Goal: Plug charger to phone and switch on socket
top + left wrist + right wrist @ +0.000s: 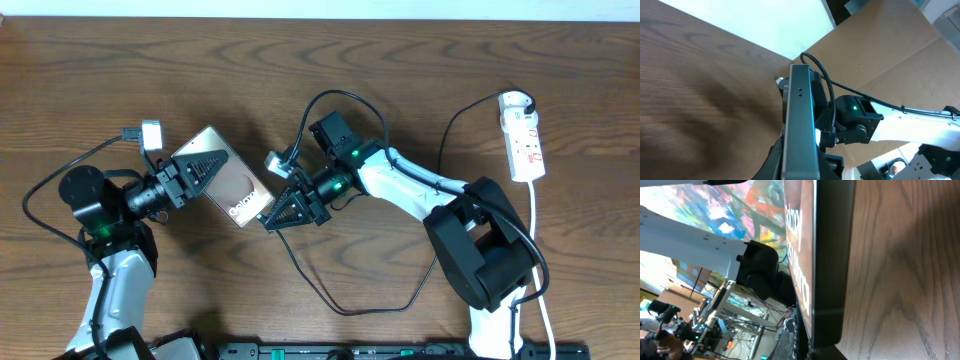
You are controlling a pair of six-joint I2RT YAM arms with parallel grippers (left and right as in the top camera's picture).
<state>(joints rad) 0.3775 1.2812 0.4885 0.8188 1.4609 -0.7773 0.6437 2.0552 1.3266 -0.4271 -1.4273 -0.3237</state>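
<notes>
Wooden table [400,60] below me, with the socket [526,140] well off to the right beyond my right arm. My left gripper [188,172] is clamped on the phone [232,180]. Its long axis slants down-right, lettered end just beside my right gripper [275,212]. Whether those fingers pinch the charger [340,308] tip, I cannot tell.

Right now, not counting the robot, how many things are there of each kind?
Phone: 1
Black charger cable: 1
White power strip: 1
Total: 3
</notes>
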